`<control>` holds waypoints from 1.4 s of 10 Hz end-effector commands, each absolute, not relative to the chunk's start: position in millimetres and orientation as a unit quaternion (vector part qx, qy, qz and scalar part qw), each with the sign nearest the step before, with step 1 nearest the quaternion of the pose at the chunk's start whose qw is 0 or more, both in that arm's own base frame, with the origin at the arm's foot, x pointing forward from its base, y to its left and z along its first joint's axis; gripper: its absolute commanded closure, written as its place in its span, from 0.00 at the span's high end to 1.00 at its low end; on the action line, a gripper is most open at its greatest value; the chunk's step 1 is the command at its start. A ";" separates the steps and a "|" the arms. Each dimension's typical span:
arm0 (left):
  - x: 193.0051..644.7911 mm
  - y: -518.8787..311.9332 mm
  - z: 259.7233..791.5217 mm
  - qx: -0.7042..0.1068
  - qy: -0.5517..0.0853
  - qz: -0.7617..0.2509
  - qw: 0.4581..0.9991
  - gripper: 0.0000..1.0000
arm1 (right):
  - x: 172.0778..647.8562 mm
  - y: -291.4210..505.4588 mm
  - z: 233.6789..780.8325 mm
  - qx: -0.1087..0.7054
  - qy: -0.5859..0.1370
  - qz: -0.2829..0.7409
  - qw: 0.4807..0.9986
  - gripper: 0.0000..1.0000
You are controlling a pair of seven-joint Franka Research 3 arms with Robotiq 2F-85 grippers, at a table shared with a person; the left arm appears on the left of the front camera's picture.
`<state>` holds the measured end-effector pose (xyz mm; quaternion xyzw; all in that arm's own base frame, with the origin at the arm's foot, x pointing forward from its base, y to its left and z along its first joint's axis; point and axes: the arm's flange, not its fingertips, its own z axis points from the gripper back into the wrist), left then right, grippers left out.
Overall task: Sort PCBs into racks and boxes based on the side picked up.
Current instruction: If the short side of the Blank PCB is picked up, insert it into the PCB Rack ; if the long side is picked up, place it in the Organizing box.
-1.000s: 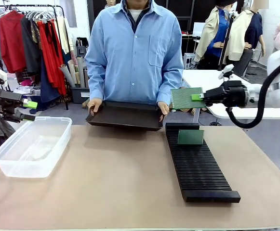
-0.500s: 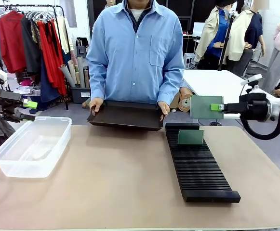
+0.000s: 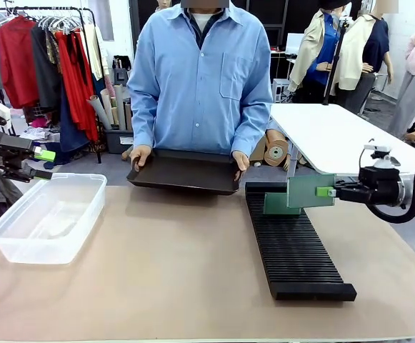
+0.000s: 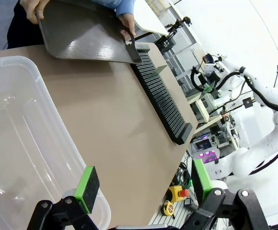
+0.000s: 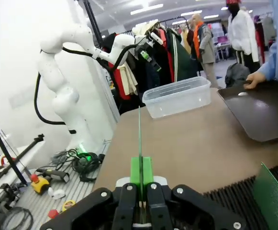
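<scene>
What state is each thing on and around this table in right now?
Right tool: shut on a PCB, held upright above the rack.
Left tool: open, holding nothing.
Second PCB: standing in the rack's far slots.
Clear box: empty.
Black tray: empty, tilted, held by the person's hands.

The right tool (image 3: pixel 326 191) is clamped on a green PCB (image 3: pixel 309 191) held upright just above the far end of the black slotted rack (image 3: pixel 296 250), right beside another PCB (image 3: pixel 278 206) standing in its slots.
</scene>
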<state>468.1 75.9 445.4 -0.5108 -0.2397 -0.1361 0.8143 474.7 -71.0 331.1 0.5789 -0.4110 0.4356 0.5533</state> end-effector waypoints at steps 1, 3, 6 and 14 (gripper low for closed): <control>467.4 75.7 447.6 -0.511 -0.239 -0.137 0.814 1.00 | 469.3 -79.4 310.6 0.566 -0.459 0.430 0.533 0.00; 467.4 75.7 447.6 -0.511 -0.239 -0.137 0.814 1.00 | 469.7 -85.3 291.2 0.549 -0.474 0.430 0.538 0.00; 467.4 75.7 447.6 -0.511 -0.239 -0.137 0.814 1.00 | 469.9 -86.2 266.9 0.527 -0.487 0.445 0.535 0.00; 467.4 75.7 447.6 -0.511 -0.239 -0.137 0.814 1.00 | 466.8 -69.2 220.2 0.535 -0.479 0.452 0.529 0.00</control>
